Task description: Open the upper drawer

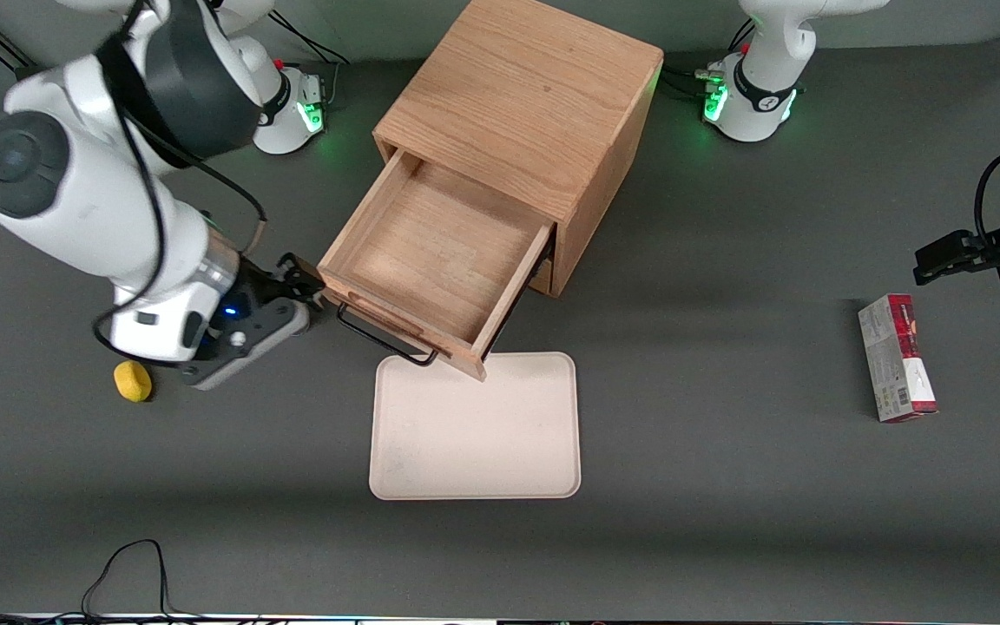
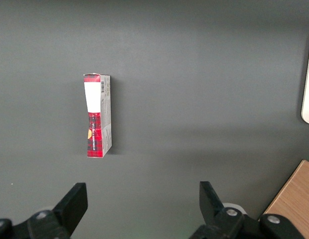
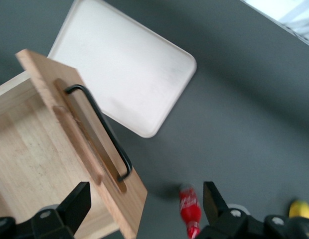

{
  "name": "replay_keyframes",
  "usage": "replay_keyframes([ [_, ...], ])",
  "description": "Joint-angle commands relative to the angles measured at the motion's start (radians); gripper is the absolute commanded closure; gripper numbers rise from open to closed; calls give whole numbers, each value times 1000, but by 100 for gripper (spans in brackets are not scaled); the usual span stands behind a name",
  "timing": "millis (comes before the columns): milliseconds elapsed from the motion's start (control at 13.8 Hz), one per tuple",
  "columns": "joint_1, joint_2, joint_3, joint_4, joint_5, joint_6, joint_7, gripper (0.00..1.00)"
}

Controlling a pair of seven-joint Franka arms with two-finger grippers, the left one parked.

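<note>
Oak-wood and boxy, the cabinet is the landmark here, and the upper drawer stands pulled well out of its front, its bare plank floor open to view. The drawer's front panel overhangs the far edge of the beige tray, which lies nearer the front camera than the cabinet. The thin black wire handle runs along that front panel, its long axis parallel to the panel.

The gripper sits just beside the drawer's front corner, at the end toward the working arm's side of the table, near one end of the handle. In the right wrist view its fingers spread wide with nothing between them; the handle lies clear of them. Judging by how far the drawer is out, the opening looks essentially done, and any further move would be away from the cabinet along the drawer's own travel.
</note>
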Motion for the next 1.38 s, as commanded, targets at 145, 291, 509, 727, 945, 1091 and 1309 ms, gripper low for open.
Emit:
replay_keyframes([
  [145, 7, -84, -135, -33, -3, -73, 203, 0],
  [291, 5, -98, -189, -35, -1, -72, 208, 0],
  [509, -85, -151, -168, -102, -4, -11, 208, 0],
  [727, -261, -282, 8, -292, -76, 98, 207, 0],
  [945, -372, -348, 103, -396, -113, 135, 211, 0],
  [1091, -404, -378, 117, -456, -112, 183, 207, 0],
  [1309, -406, -375, 110, -452, -113, 183, 196, 0],
])
